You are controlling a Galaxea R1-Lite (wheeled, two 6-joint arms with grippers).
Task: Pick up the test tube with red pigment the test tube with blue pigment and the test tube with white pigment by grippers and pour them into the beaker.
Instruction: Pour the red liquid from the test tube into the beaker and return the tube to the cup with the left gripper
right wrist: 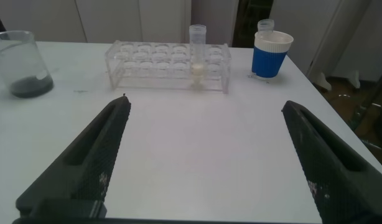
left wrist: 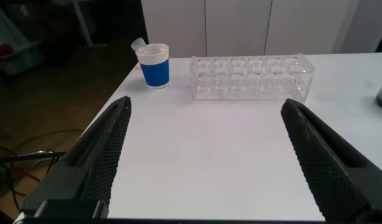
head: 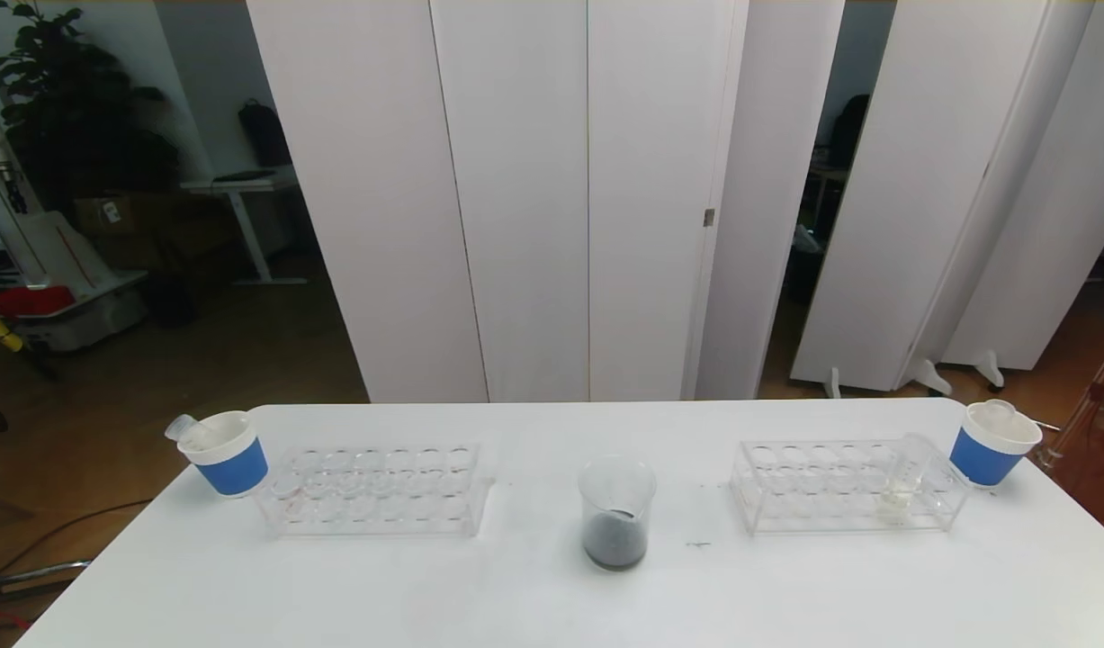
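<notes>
The beaker (head: pixel 615 513) stands mid-table between two racks and holds dark grey liquid; the right wrist view also shows the beaker (right wrist: pixel 20 65). The test tube with white pigment (head: pixel 907 472) stands upright in the right rack (head: pixel 839 490), and in the right wrist view this tube (right wrist: pixel 198 59) has pale cream liquid at its bottom. No test tube with red or blue pigment is in view. My left gripper (left wrist: pixel 206 102) hovers open over bare table in front of the left rack (left wrist: pixel 252 78). My right gripper (right wrist: pixel 205 102) is open too, in front of the right rack. Neither arm shows in the head view.
The left rack (head: pixel 376 490) is empty. A blue paper cup (head: pixel 229 454) at the far left holds an empty clear tube (head: pixel 183 427). Another blue cup (head: pixel 992 445) at the far right corner also holds a clear tube (right wrist: pixel 265 26). The table's edges lie close to both cups.
</notes>
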